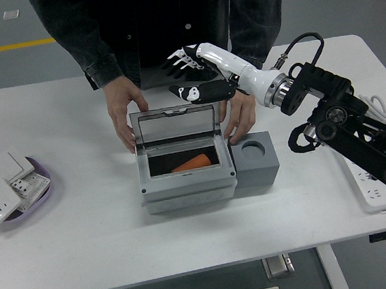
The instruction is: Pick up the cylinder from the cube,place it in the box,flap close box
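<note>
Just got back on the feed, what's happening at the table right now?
The orange cylinder lies inside the open grey box, and the socket in the grey cube beside it is empty. The robot's right hand is raised above the box's upright lid, fingers spread, holding nothing. A person's hands steady the box from behind. The lid is not yet closed.

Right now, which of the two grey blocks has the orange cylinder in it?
The larger grey box on the left, lid up: the orange cylinder lies inside. The smaller grey cube beside it has only an empty round socket on top.
</note>
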`<state>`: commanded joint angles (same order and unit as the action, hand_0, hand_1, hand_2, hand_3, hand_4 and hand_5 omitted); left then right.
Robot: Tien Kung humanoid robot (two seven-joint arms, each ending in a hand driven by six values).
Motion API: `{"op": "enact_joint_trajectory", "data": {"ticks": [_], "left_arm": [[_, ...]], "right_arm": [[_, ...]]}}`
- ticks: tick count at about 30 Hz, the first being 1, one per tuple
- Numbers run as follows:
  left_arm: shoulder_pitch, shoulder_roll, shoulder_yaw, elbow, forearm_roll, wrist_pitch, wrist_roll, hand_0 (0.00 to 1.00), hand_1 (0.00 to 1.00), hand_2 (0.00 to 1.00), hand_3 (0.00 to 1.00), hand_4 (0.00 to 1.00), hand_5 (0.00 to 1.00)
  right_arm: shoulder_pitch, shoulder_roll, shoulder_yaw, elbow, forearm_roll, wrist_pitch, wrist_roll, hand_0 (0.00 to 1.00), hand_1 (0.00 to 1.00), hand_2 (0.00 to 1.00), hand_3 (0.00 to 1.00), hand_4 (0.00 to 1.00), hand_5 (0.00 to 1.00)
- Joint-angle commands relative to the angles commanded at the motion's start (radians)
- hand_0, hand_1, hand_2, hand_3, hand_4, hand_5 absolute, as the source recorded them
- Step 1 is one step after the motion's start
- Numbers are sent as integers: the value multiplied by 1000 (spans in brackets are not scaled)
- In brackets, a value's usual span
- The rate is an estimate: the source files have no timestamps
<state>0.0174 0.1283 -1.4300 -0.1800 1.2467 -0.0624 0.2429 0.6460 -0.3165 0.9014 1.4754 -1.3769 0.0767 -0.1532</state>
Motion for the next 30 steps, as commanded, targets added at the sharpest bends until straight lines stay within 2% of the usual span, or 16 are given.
{"op": "enact_joint_trajectory", "data": {"ticks": [10,13,20,30], "left_arm": [[-11,5,-7,0,13,-1,0,634,658,574,650,689,309],[-12,6,-7,0,13,-1,1,634,659,574,651,693,311],[-10,8,-6,0,9,-1,0,634,659,574,652,695,307],[-8,7,0,0,0,-1,-7,634,659,574,653,696,305]], "right_arm": [[101,37,-129,-196,-73,16,-68,772,696,707,720,681,245],[117,39,-155,-225,-77,19,-77,772,693,703,721,680,268],[120,15,-197,-199,-68,16,-82,771,689,702,723,690,270],[87,-72,-243,-76,-15,-6,-72,770,687,702,724,702,289]]}}
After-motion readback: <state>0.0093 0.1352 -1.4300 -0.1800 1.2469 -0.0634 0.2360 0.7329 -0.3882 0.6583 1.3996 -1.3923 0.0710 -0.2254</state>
